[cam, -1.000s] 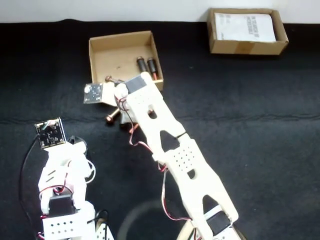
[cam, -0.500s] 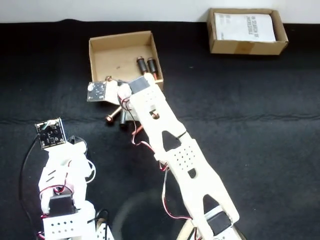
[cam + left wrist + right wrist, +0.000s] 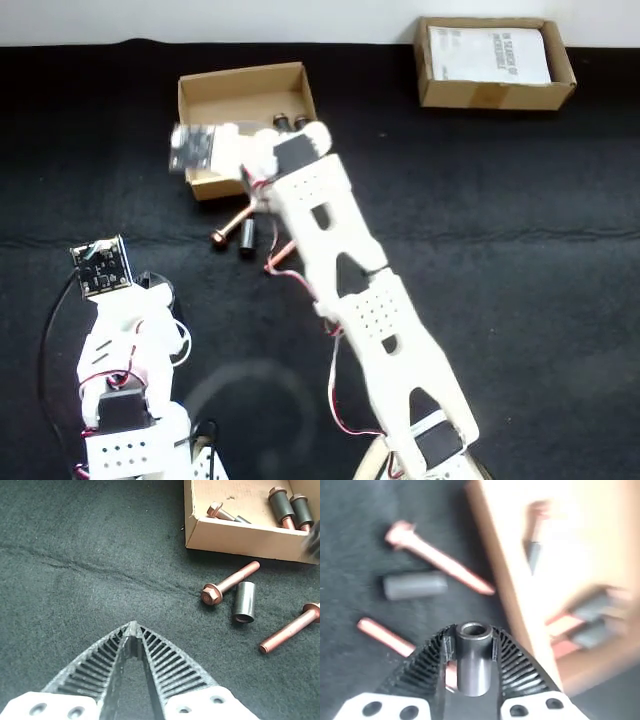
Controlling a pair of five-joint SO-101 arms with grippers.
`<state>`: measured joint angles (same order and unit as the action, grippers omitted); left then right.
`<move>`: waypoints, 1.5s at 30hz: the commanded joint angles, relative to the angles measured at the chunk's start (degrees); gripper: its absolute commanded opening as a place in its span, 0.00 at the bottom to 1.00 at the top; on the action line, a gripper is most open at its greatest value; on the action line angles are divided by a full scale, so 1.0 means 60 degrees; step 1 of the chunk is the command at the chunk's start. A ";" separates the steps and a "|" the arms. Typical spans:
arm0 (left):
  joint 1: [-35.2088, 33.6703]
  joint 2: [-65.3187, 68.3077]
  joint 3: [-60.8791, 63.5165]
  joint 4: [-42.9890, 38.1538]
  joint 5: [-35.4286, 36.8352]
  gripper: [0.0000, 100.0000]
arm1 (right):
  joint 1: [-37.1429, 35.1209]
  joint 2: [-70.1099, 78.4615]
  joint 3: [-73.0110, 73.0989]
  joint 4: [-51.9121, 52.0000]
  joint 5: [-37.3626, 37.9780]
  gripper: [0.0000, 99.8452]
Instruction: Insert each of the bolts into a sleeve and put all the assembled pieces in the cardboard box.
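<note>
My right gripper (image 3: pixel 472 632) is shut on a dark sleeve (image 3: pixel 471 657), held upright just above the front wall of the cardboard box (image 3: pixel 505 575). In the high view the right arm (image 3: pixel 330 240) stretches across the mat to that box (image 3: pixel 240 105). On the mat in front of the box lie a copper bolt (image 3: pixel 231 582), a loose dark sleeve (image 3: pixel 244 602) and a second bolt (image 3: pixel 290 628). Two assembled pieces (image 3: pixel 287 502) lie in the box beside a third piece (image 3: pixel 222 512). My left gripper (image 3: pixel 132 625) is shut and empty, low over the mat, well short of the loose parts.
A second cardboard box (image 3: pixel 495 60) with a printed sheet inside stands at the back right. The black mat (image 3: pixel 500 250) covers the table. Red wires hang from the right arm near the loose bolts.
The right arm has risen, carrying its gripper from beside the loose bolts up to the box's front wall. The left arm has not moved.
</note>
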<state>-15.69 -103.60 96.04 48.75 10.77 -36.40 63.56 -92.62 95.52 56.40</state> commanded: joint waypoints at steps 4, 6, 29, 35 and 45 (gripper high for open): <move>0.0212 -0.0007 0.0183 -0.0015 0.0029 0.01 | 0.0960 -0.2674 -0.1429 0.0022 -0.1465 0.01; 0.0300 -0.0007 0.0183 0.0000 0.0029 0.01 | 0.1165 -0.3363 -0.1429 0.0022 -0.2388 0.01; 0.0330 -0.0007 0.0183 0.0044 0.0029 0.01 | 0.5810 -0.7201 -0.1443 0.0945 -0.9802 0.01; 0.0330 -0.0007 0.0183 0.0044 0.0029 0.01 | 0.5810 -0.8960 -0.1414 0.0945 -0.9744 0.01; 0.0330 -0.0007 0.0183 0.0059 0.0029 0.01 | 0.5795 -1.1260 -0.1414 0.0945 -0.9729 0.01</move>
<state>-14.64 -103.60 96.04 48.92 10.77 -1.93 1.49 -94.90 100.44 -1.89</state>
